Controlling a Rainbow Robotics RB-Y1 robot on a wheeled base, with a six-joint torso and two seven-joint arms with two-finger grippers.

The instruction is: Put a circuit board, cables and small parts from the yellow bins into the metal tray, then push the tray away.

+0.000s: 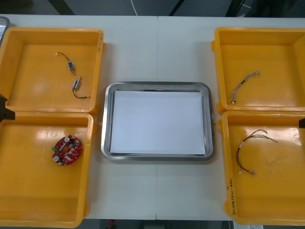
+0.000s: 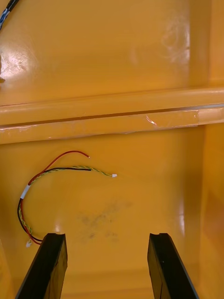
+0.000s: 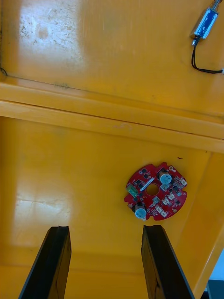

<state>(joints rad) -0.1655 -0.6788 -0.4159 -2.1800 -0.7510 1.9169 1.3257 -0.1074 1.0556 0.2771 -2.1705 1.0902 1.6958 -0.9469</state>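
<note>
A round red circuit board (image 1: pixel 67 150) lies in the near left yellow bin (image 1: pixel 28 191). My left gripper (image 3: pixel 105 261) hangs open above that bin's floor, with the board (image 3: pixel 155 191) just beyond one fingertip. A red and yellow cable (image 1: pixel 248 148) lies in the near right yellow bin (image 1: pixel 276 200). My right gripper (image 2: pixel 107 266) is open over it, one end of the cable (image 2: pixel 51 187) close to a finger (image 2: pixel 46 261). The metal tray (image 1: pixel 157 86), white inside, sits between the bins with nothing in it.
The far left bin (image 1: pixel 28 95) holds two small metal parts (image 1: pixel 70 67) (image 1: pixel 77 85) on black leads. A twisted blue and white cable (image 1: pixel 244 82) lies in the far right bin (image 1: pixel 286 95). Bare table lies beyond the tray.
</note>
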